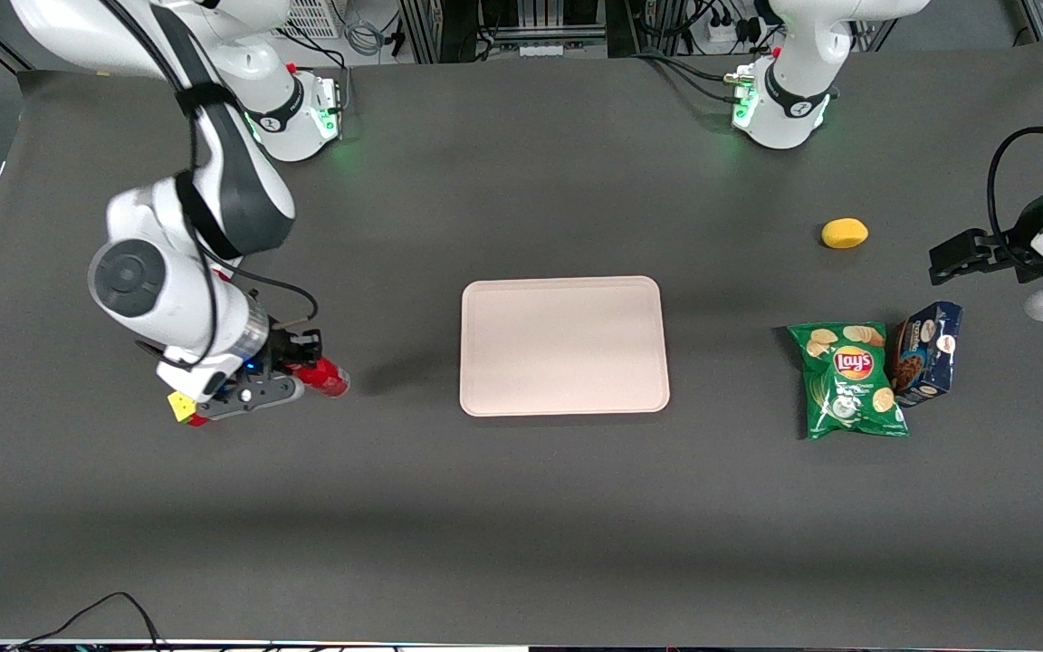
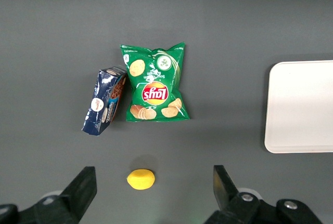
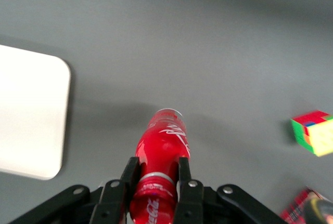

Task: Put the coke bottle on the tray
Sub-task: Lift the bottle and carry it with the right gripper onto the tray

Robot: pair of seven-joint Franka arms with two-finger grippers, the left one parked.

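Observation:
My gripper (image 1: 302, 364) is shut on the coke bottle (image 1: 330, 378), a small all-red bottle. It holds the bottle by the neck, hanging upright, with its base pointing down at the table. In the right wrist view the fingers (image 3: 183, 169) clamp both sides of the neck of the bottle (image 3: 162, 140), and a shadow lies on the table under it. The pale pinkish-beige tray (image 3: 28, 115) is bare and lies apart from the bottle, toward the table's middle. Its edge also shows in the left wrist view (image 2: 302, 104).
A colourful cube (image 1: 181, 407) (image 3: 312, 132) and a red box (image 3: 297, 209) lie beside the gripper, away from the tray. Toward the parked arm's end lie a green chips bag (image 1: 850, 380), a blue cookie box (image 1: 927, 351) and a yellow lemon (image 1: 844, 233).

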